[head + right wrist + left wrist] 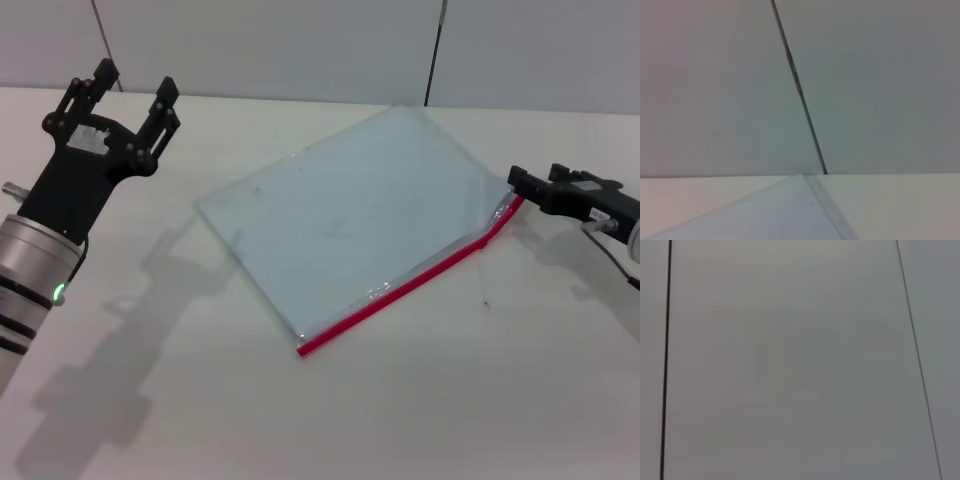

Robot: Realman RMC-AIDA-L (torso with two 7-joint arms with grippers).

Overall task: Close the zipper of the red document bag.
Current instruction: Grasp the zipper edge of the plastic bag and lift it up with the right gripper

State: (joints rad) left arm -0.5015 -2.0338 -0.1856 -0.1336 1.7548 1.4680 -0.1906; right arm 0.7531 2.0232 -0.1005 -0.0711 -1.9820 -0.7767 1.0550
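The red document bag (350, 215), a flat pale blue-grey translucent pouch, lies slanted on the white table. Its zipper (400, 292) is a bright red strip along the near right edge. The strip kinks upward near its far end, where my right gripper (516, 190) hovers open and empty, slightly above the table. A corner of the red document bag (785, 212) shows in the right wrist view. My left gripper (135, 82) hangs raised at the far left, open and empty, well away from the bag. The left wrist view shows only wall.
The white table (400, 420) spreads out on all sides of the bag. A grey panelled wall (300, 40) with dark seams stands behind it. A small dark speck (486, 300) lies on the table just beside the zipper.
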